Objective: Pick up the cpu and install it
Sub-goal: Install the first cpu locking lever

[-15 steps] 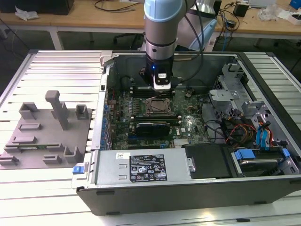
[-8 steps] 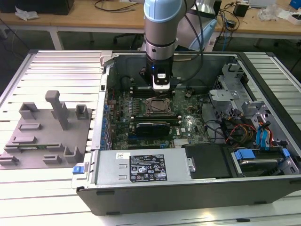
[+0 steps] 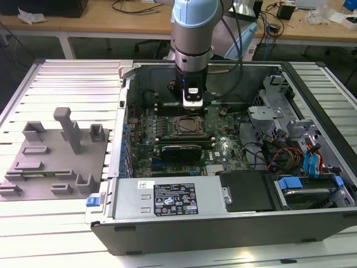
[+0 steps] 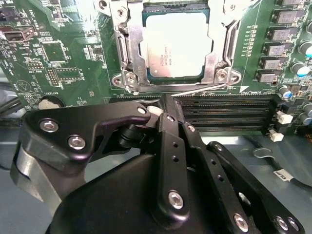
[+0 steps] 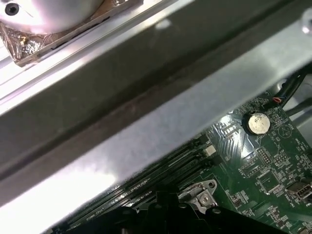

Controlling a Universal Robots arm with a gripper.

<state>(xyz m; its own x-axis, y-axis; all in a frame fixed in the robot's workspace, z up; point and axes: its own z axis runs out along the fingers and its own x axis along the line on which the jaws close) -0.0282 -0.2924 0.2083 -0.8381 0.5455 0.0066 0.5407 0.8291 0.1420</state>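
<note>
The square, pale silver-topped cpu (image 4: 174, 45) lay seated in its metal-framed socket (image 4: 127, 46), upper centre; the black pincer (image 4: 161, 112) hung above it, fingers together, empty.

Setting: electronics lab or assembly workshop, probably. Evidence: open computer case (image 3: 223, 151) lying on a slatted metal bench (image 3: 67, 78); robot arm (image 3: 192, 28) mounted over it; grey moulded tray (image 3: 53, 156) alongside; wooden desks (image 3: 100, 19) behind, strewn with cables (image 3: 131, 5).

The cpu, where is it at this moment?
The cpu lies inside the metal-framed socket on the green motherboard in the second wrist view, beside the black memory slots.
</note>
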